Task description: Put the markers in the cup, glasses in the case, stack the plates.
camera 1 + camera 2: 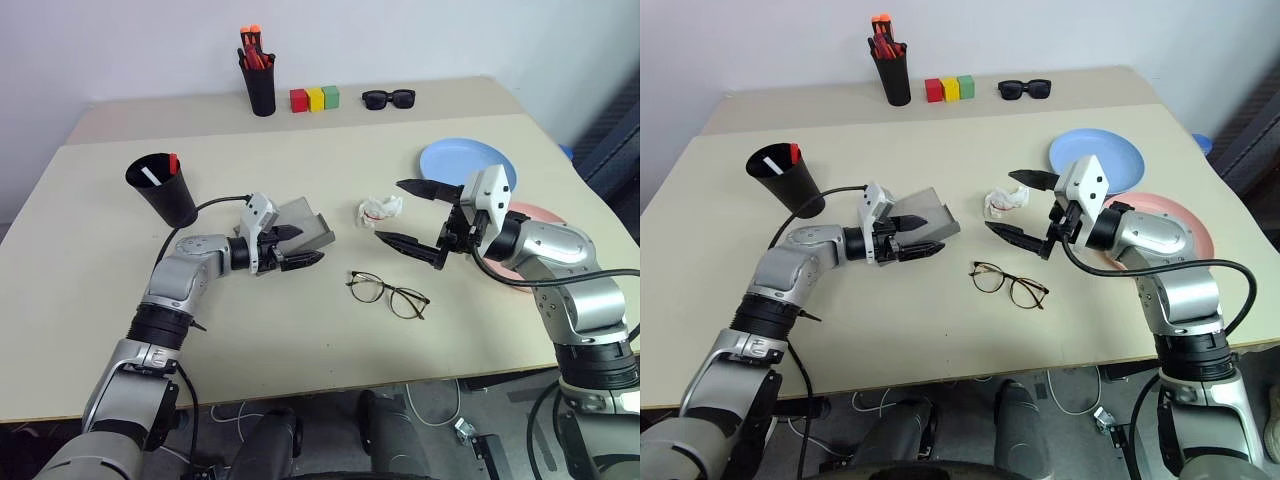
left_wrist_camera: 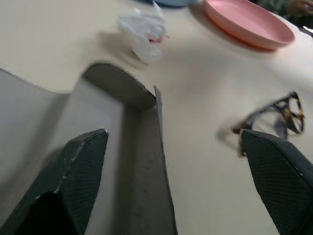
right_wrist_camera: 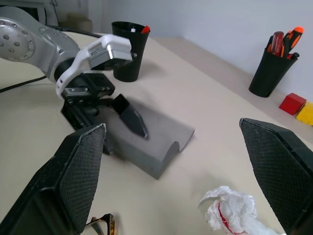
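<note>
With the left pincer (image 1: 292, 247) spread around the stiff grey case (image 1: 302, 228) and the right pincer (image 1: 405, 212) wide and empty, the fragile, light wire-frame glasses (image 1: 388, 293) near the table's (image 1: 90, 300) front edge are best taken at the bridge.

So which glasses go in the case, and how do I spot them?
Look at the big beige table, near its front edge, between the two arms. The glasses lie flat there, just in front of a crumpled white tissue. They have a thin wire frame and clear round lenses, unlike the chunky black sunglasses far back by the coloured blocks.
</note>
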`<state>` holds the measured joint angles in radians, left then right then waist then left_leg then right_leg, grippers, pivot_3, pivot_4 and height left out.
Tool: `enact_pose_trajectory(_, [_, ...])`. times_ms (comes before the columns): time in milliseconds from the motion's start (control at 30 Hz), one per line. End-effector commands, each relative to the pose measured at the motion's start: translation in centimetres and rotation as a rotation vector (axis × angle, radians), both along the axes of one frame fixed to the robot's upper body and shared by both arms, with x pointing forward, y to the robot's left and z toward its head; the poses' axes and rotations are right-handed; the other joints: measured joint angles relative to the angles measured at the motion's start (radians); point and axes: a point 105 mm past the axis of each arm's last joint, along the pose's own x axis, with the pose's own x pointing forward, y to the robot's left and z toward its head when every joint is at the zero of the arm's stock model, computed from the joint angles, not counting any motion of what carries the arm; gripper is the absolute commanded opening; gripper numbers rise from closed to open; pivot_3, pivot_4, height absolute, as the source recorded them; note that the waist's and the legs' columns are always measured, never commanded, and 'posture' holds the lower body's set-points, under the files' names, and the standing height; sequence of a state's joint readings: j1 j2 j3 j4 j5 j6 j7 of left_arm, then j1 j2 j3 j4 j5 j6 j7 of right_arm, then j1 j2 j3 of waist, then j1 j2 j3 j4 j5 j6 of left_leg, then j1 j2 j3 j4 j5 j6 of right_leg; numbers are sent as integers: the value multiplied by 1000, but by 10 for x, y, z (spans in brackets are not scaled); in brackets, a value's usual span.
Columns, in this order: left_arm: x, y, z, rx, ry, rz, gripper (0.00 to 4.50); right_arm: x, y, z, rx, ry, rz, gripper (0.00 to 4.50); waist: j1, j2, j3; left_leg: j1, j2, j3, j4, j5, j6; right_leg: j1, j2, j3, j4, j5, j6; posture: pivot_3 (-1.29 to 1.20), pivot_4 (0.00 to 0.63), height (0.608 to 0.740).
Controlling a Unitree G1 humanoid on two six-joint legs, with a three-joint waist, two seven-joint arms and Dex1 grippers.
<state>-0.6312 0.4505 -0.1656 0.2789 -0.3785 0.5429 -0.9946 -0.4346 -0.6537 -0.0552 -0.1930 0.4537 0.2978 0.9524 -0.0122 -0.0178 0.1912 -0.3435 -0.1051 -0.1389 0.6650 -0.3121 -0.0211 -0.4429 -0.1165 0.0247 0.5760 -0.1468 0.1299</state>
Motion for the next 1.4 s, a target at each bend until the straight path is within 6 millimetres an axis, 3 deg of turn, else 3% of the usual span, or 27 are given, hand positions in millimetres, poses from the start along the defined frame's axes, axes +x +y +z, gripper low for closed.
enact_pose_trajectory(33, [-7, 7, -2, 46, 24, -25, 2691, -4, -5, 14, -7, -66, -17, 4500, -2, 0, 0, 0, 0, 0, 0, 0, 0, 0, 0, 0, 0, 0, 0, 0, 150, 740])
enact_pose_trajectory(200, [-11, 8, 2, 69, 24, -53, 128, -4, -4, 14, -7, -65, -15, 4500, 0, 0, 0, 0, 1, 0, 0, 0, 0, 0, 0, 0, 0, 0, 0, 0, 150, 740])
enact_pose_trajectory(233, [-12, 9, 3, 77, 22, -55, 20, -3, -3, 14, -6, -66, -13, 4500, 0, 0, 0, 0, 1, 0, 0, 0, 0, 0, 0, 0, 0, 0, 0, 0, 150, 740])
enact_pose_trajectory(433, [-12, 21, 6, 141, -24, -92, 20, -2, 0, 15, -7, -71, -3, 4500, 0, 0, 0, 0, 1, 0, 0, 0, 0, 0, 0, 0, 0, 0, 0, 0, 150, 740])
enact_pose_trajectory(667, [-41, 40, 12, 197, 43, -329, 20, 0, 3, 14, -5, -68, 7, 4500, -1, 1, 1, 0, 1, 0, 0, 0, 0, -1, 0, 0, 0, 0, 0, 0, 150, 740])
enact_pose_trajectory(767, [-29, 43, 5, 257, -21, -281, 20, -1, 4, 14, -6, -66, 10, 4500, 3, 1, 0, -1, 1, 0, 0, 0, 0, 0, 0, 0, 0, 0, 0, 0, 150, 740])
enact_pose_trajectory(933, [-15, 38, 15, 186, -37, -181, 20, -3, 2, 14, -8, -64, 5, 4500, 1, 1, 1, -1, 1, 0, 0, 0, 0, -1, 0, 0, 0, 0, 0, 0, 150, 740])
enact_pose_trajectory(1033, [-13, 36, 27, 127, -26, -140, 919, -5, 0, 12, -20, -50, 9, 4500, -1, 1, 1, -1, 1, 0, 0, 0, 0, -1, 0, 0, 0, 0, 0, 0, 150, 740])
enact_pose_trajectory(1200, [-23, 42, 55, 79, -63, -157, 3386, -11, -3, 3, -114, -24, 15, 4500, -2, 1, 1, -1, 1, 0, 0, 0, 0, -1, 0, 0, 0, 0, 1, 0, 150, 740])
enact_pose_trajectory(1267, [-27, 50, 61, 97, -113, -150, 4447, -11, -2, -16, -207, 44, -2, 4500, -3, 1, 1, -1, 1, 0, 0, 0, 0, -1, 0, 0, 0, -1, 1, 0, 150, 740])
enact_pose_trajectory(1333, [-28, 55, 68, 105, -198, -134, 4447, -11, -5, -34, -293, 113, -38, 4500, -2, 1, 1, -1, 1, 0, 0, 0, 0, -1, 0, 0, 0, -1, 1, 0, 150, 740])
enact_pose_trajectory(1400, [-36, 61, 71, 56, -133, -139, 4447, -12, -8, -42, -330, 155, -66, 4500, 0, 1, 1, -1, 1, 0, 0, 0, 0, -1, 0, 0, 0, -1, 1, 0, 150, 740])
